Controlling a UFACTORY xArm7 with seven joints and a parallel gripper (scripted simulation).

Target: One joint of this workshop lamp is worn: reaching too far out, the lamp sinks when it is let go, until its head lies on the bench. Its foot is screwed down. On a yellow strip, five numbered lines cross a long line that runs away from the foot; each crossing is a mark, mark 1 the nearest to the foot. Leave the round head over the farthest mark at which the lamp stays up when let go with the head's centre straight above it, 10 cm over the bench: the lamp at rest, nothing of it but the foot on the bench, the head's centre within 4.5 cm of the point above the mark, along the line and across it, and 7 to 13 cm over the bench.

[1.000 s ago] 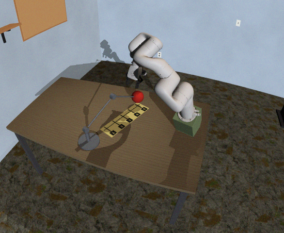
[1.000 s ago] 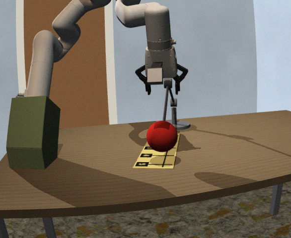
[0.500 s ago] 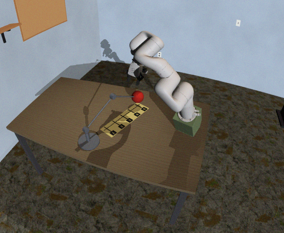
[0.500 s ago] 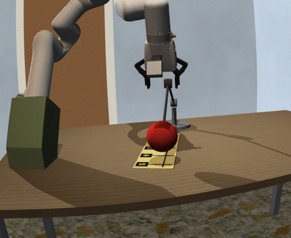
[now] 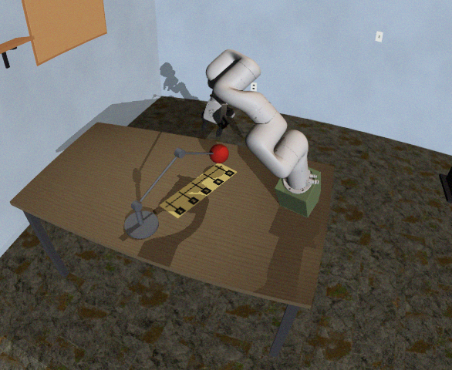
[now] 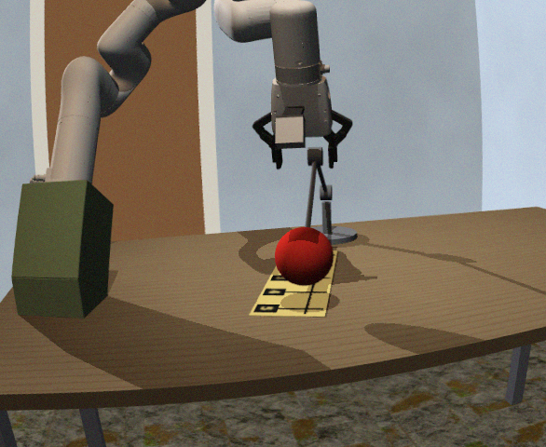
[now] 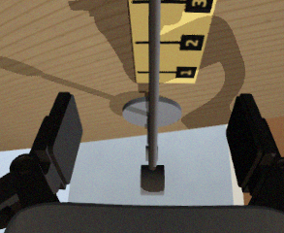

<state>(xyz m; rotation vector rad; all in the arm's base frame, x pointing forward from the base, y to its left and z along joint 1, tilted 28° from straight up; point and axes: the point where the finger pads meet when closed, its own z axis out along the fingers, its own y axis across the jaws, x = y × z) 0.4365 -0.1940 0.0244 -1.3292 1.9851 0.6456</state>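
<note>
The red lamp head (image 5: pixel 219 153) (image 6: pixel 304 255) hangs clear of the bench over the far part of the yellow strip (image 5: pixel 172 210) (image 6: pixel 276 300) (image 7: pixel 171 58), around marks 4 and 5; exactly which, I cannot tell. Its grey elbow joint (image 5: pixel 180 153) (image 6: pixel 314 155) (image 7: pixel 152 180) is raised, and the outer rod slopes down to the head. The round foot (image 5: pixel 140 229) (image 6: pixel 343 236) (image 7: pixel 171 112) stands on the bench beyond mark 1. My gripper (image 5: pixel 210 132) (image 6: pixel 305 164) (image 7: pixel 154 112) is open and empty above the head's side of the lamp. The rod shows between its fingers in the wrist view, touching neither.
The wooden bench (image 5: pixel 234 239) (image 6: pixel 191 289) (image 7: pixel 30 102) carries the green arm base (image 5: pixel 298 203) (image 6: pixel 51 231) at one end. Shadows of the arm and lamp fall on the bench and strip. Walls and a wall shelf (image 5: pixel 3 49) stand beyond the bench.
</note>
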